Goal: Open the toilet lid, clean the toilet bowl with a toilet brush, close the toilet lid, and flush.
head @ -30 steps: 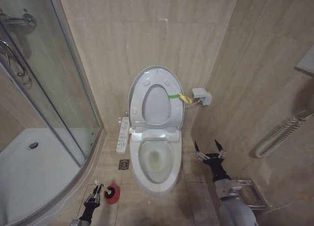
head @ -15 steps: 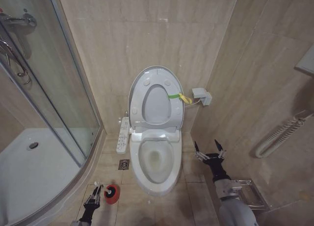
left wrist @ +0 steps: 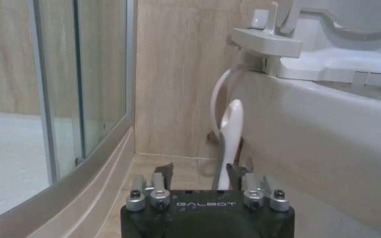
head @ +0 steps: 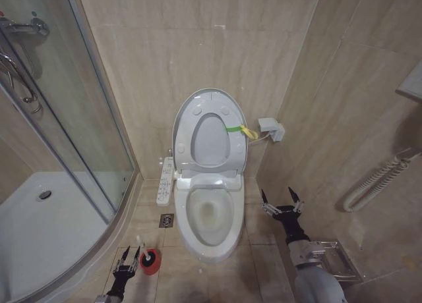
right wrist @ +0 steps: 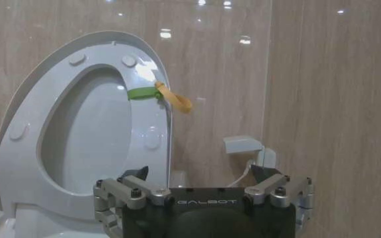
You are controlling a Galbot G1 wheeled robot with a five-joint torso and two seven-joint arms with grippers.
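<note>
Nearest to us, low on our left side, the left gripper hangs just above the floor tiles with its fingers spread apart and nothing between them. The toilet brush stands in its red holder just beside this gripper, on the side toward the toilet; in the left wrist view the pale handle rises straight ahead of the open left gripper, a little beyond its fingertips, and we cannot tell whether they touch it. On our right side the right gripper is held up beside the toilet, also with its fingers spread wide and empty. The toilet bowl lies between the two grippers, a little further ahead, open, with water at its bottom. Past the bowl the toilet lid stands upright against the wall together with the seat ring, and a green and yellow band sits on the lid's edge on the right gripper's side. In the right wrist view the raised lid is ahead of the right gripper. A long white button panel runs along the toilet on the left gripper's side, and beyond that gripper is the glass shower enclosure.
</note>
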